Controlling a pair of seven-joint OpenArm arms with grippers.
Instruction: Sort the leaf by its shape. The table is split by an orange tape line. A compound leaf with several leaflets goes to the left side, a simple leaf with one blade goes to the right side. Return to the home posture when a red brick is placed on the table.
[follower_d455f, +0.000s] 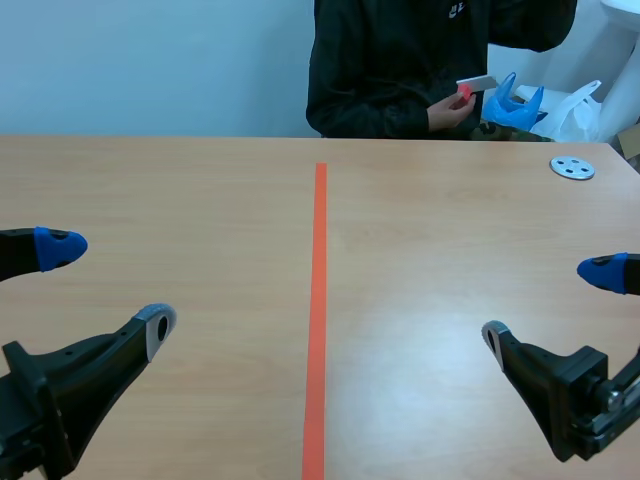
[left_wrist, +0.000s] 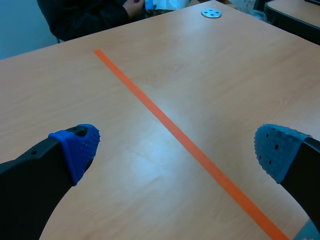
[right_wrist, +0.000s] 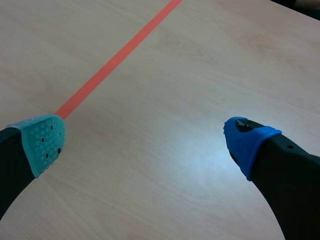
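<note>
Your left gripper (follower_d455f: 109, 288) and right gripper (follower_d455f: 549, 302) flank the tape line (follower_d455f: 319, 300), fingers spread, holding nothing — the small red block (follower_d455f: 464, 94) is in the person's hand (follower_d455f: 450, 110) across the table (follower_d455f: 200, 200).

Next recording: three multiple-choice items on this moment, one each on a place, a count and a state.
1. Where does the small round grey metal disc lie?
A. left of the orange tape line
B. right of it, toward the far edge
C. on it
2. How many tape lines show on the light wooden table?
A. one
B. two
C. three
3. How do the left gripper and right gripper stand?
A. both open
B. both shut
C. one open, one shut
Key: B, the disc sits well right of the line; A, a single line runs mid-table; A, both pairs of fingers stand apart, holding nothing.
</note>
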